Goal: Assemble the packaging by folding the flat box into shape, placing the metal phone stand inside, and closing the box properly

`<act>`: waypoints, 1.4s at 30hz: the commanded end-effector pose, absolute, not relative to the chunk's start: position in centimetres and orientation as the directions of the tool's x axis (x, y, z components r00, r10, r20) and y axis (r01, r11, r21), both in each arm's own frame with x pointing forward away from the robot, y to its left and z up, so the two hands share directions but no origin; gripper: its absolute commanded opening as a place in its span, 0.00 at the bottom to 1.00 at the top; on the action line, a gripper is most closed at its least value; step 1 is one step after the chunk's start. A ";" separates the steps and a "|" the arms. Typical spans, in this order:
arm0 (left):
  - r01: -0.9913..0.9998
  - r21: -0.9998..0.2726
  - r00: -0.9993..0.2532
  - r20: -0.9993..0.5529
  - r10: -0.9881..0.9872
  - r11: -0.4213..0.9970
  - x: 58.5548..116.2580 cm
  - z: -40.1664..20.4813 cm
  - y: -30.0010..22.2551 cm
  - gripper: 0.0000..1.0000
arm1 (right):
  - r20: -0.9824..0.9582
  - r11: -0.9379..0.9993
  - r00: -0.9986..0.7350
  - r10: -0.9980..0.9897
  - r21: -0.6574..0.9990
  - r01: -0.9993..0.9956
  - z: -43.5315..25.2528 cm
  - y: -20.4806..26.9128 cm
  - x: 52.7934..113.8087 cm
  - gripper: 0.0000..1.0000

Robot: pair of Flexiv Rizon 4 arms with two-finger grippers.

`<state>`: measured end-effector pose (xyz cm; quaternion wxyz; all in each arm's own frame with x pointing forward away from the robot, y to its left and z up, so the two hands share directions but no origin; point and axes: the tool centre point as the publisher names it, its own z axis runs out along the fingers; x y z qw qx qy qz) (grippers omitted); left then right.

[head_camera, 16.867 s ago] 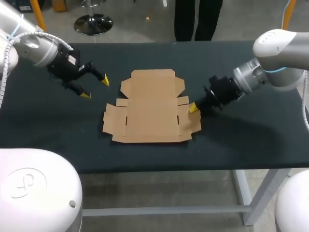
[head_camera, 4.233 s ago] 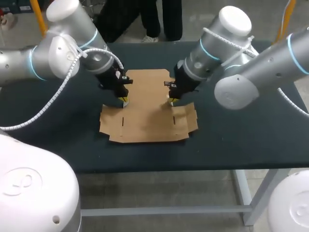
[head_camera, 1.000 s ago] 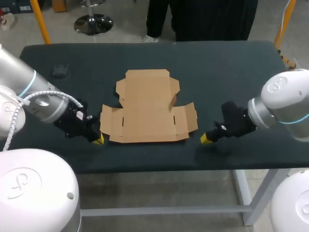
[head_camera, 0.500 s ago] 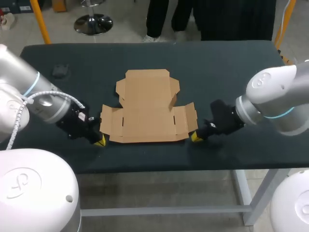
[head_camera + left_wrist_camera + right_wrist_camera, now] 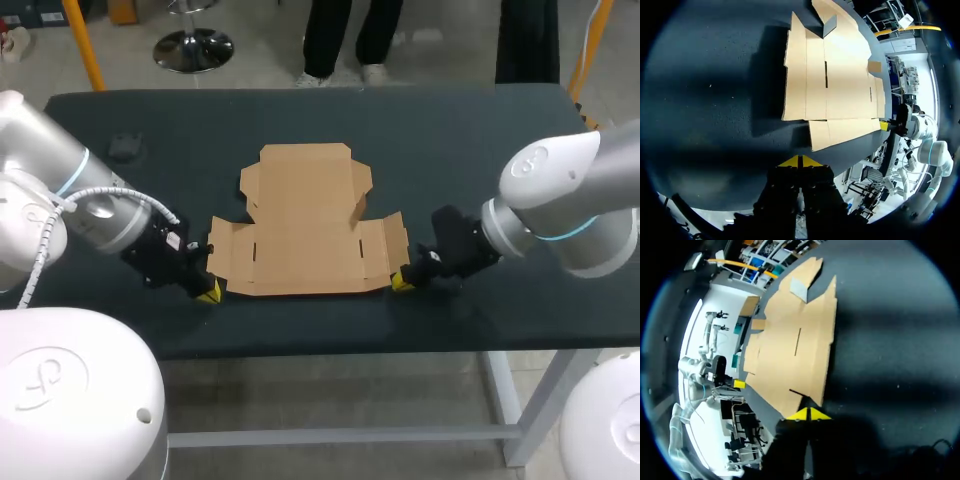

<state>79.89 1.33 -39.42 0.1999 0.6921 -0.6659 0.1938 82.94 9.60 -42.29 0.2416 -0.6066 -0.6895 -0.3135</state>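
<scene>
One flat box [image 5: 305,225] lies on the tabletop [image 5: 470,130]; left hand [image 5: 207,291] and right hand [image 5: 398,281], both pressed together, flank its near corners.

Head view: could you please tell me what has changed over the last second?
The right gripper slid left to the near right corner of the flat box. Nothing was gripped or released. The left gripper stayed by the near left corner; the flat box lay unmoved.

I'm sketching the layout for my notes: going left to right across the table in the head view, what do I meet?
In order: small dark object → left gripper → flat cardboard box → right gripper.
</scene>
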 end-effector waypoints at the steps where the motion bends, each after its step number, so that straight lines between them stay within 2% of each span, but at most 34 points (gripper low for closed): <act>1: -0.999 0.013 0.038 0.527 -0.849 -0.036 79.7 -39.4 1.2 0.00 | 0.708 0.045 -0.135 0.693 0.144 0.988 -41.9 9.7 82.4 0.00; 17: -1.000 0.002 0.023 0.516 -0.856 -0.025 79.6 -39.3 1.2 0.00 | 0.705 0.043 -0.138 0.696 0.152 0.988 -41.8 9.7 82.3 0.00; 25: -0.994 0.071 0.110 0.531 -0.840 -0.085 80.3 -40.0 1.2 0.00 | 0.716 -0.042 -0.031 0.698 0.083 0.996 -42.2 9.9 82.7 0.00; 42: -0.988 0.119 0.145 0.549 -0.823 -0.094 81.9 -41.3 0.3 0.00 | 0.747 -0.056 0.020 0.664 0.023 0.998 -42.9 10.8 83.1 0.00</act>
